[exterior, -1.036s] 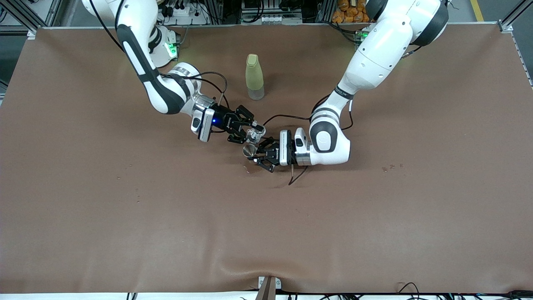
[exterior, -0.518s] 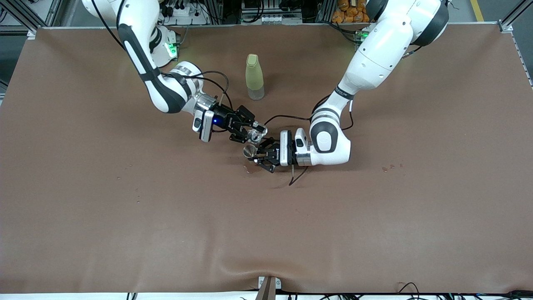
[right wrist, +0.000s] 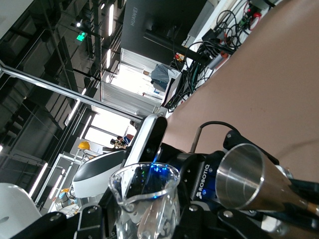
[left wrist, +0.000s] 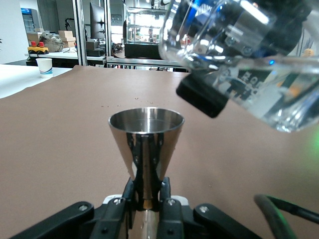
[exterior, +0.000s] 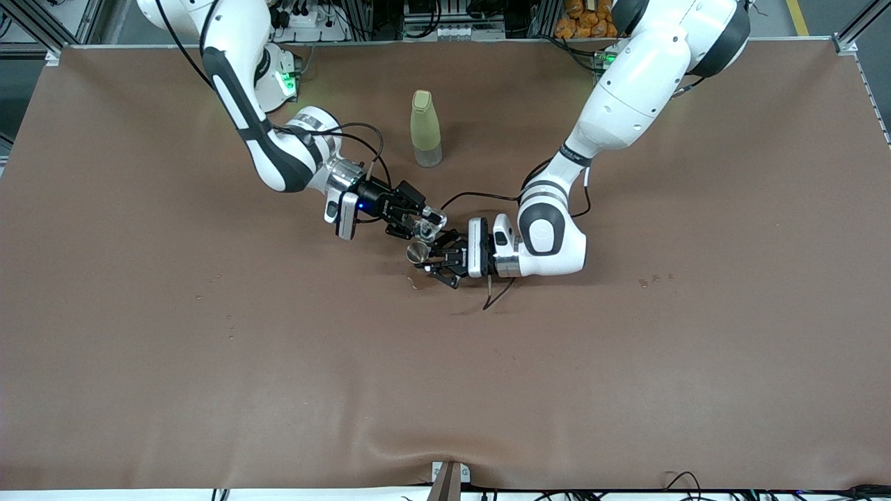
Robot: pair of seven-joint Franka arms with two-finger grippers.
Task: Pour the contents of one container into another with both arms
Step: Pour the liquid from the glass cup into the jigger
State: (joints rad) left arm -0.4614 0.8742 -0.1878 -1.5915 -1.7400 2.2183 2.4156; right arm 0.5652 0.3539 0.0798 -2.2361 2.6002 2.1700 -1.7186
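Over the middle of the brown tabletop (exterior: 209,362), the right hand (exterior: 424,221) grips a small clear glass cup (exterior: 426,223), tipped so its long axis slants and its lip points slantwise upward, on the side near a silvery metal jigger (exterior: 418,252). The left hand (exterior: 426,259) is clamped on the jigger's narrow waist, holding it upright with its round mouth facing up, just beneath the cup. Both arms reach low with wrists nearly level. A yellow-green bottle (exterior: 424,129) stands upright, farther from the front camera.
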